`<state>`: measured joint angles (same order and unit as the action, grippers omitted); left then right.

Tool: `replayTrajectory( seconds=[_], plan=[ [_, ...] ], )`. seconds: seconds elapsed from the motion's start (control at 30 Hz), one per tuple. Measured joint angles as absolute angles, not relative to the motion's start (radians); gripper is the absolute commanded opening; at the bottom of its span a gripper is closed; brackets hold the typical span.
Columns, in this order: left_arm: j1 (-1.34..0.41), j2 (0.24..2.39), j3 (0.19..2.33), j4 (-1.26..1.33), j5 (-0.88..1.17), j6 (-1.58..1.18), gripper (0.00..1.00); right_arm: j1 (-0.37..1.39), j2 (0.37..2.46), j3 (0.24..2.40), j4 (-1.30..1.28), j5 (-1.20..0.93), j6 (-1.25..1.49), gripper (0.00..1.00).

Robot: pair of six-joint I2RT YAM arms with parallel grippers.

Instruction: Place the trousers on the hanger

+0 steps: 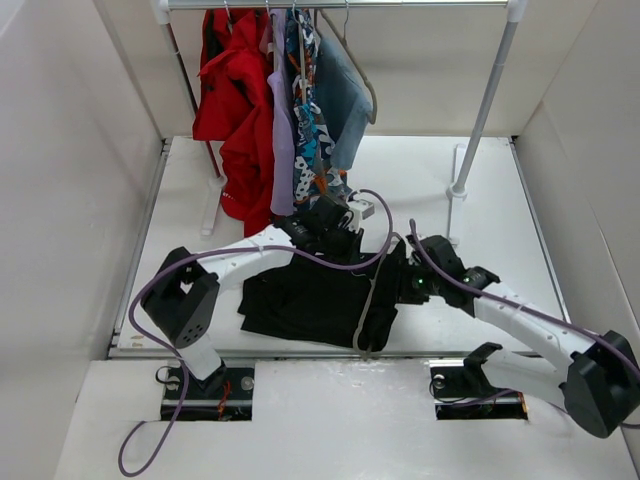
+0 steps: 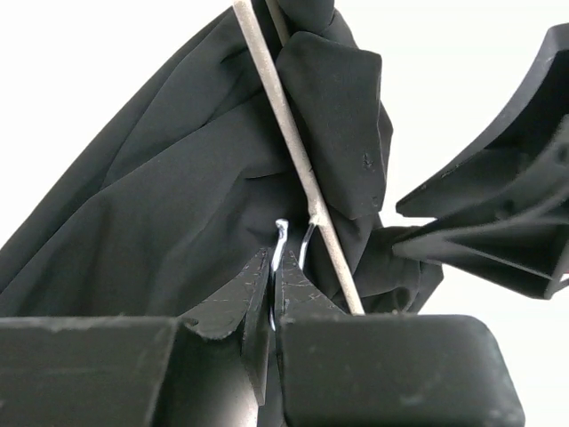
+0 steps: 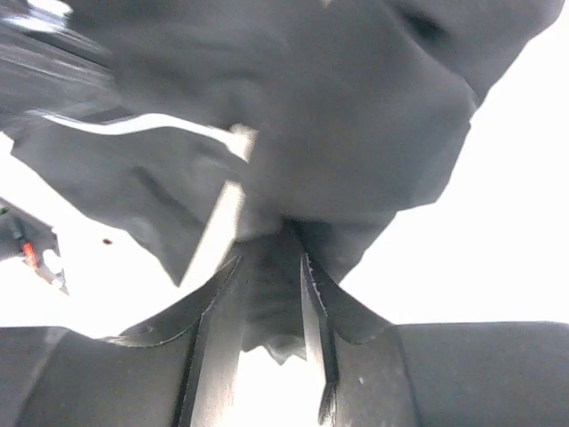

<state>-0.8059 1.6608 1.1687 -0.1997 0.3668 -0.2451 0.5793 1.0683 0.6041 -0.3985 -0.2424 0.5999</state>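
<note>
Plainly, table: white and flat; the black trousers lie in a heap on it between the two arms, near the front edge.
Clothes rail: stands at the back with a red garment and other clothes hanging just behind the left arm. A high lift in that direction could snag them.
Trousers, close up: in the left wrist view the cloth sits on both sides of the hanger's rod and seems to wrap it near the top. Most of the cloth bunches to one side, so I'd expect it to slide off if the rod tips.
Hanger: thin and grey-beige, lying across the right end of the trousers and slanting toward the front edge. It looks light, so any tug on the fabric would probably drag it round.
Left gripper: fingers pressed together on the wire hook. With so narrow a pinch on thin wire, the hanger could swivel or slip out.
Right gripper: fingers parted part-way, with a fold of black cloth hanging in the gap. It does not look pinched, though I cannot tell whether it touches the pads. If that fold drops, I think the trousers may slump back off the rod. If it catches a fingertip, drawing the arm away could pull them off.
</note>
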Motion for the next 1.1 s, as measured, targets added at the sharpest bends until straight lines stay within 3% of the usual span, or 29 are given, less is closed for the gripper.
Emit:
replayTrajectory(
  seconds=[0.1,0.17,0.27,0.6,1.1],
  plan=[
    [-0.805,1.667,1.17,-0.199,0.366,-0.245,0.0,0.587,1.053,0.557,-0.432,-0.212,0.642,0.32],
    [-0.805,1.673,1.173,-0.2,0.366,-0.245,0.0,0.597,1.053,0.524,-0.447,-0.2,0.664,0.18],
    [-0.805,1.675,1.174,-0.201,0.366,-0.245,0.0,0.612,1.049,0.477,-0.415,-0.227,0.688,0.11],
    [-0.806,1.712,1.239,-0.243,0.394,-0.248,0.0,0.663,1.009,0.246,0.037,-0.364,0.819,0.01],
    [-0.806,1.721,1.267,-0.247,0.438,-0.29,0.0,0.69,1.368,0.206,0.571,-0.4,0.883,0.01]
  ],
)
